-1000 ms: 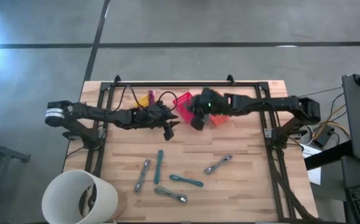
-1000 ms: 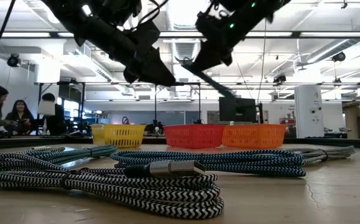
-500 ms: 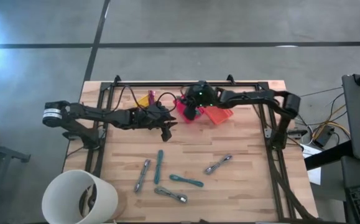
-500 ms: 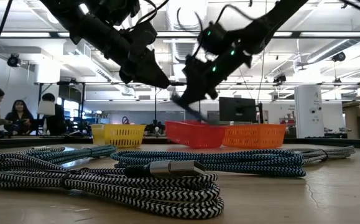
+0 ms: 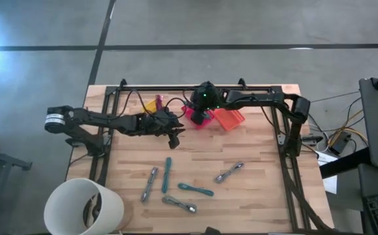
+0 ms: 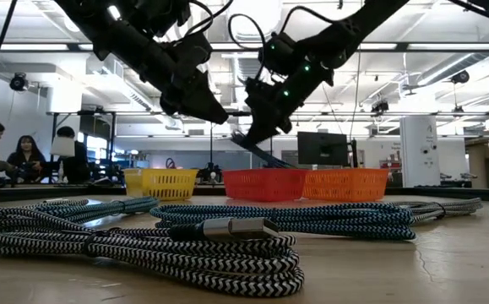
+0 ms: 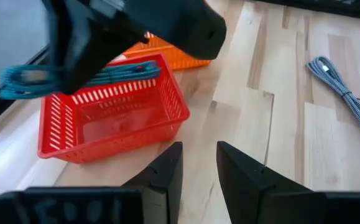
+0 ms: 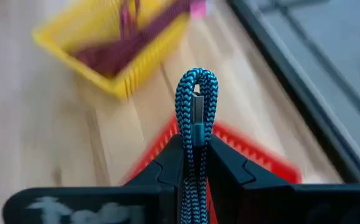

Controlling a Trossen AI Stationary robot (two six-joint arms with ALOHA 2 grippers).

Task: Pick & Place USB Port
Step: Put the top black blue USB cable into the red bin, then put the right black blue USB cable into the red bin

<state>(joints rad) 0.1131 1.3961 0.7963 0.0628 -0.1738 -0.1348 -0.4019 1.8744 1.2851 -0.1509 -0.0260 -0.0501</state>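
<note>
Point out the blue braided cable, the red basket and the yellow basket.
blue braided cable (image 8: 196,99): right wrist view, on its folded loop above the fingers.
red basket (image 7: 167,93): left wrist view, on its slatted side wall.
yellow basket (image 6: 168,181): low view, on its front wall.

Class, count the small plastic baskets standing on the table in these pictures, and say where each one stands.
3, in a row along the table's far edge: yellow basket at left, red basket in the middle, orange basket at right. None seems hidden.
</note>
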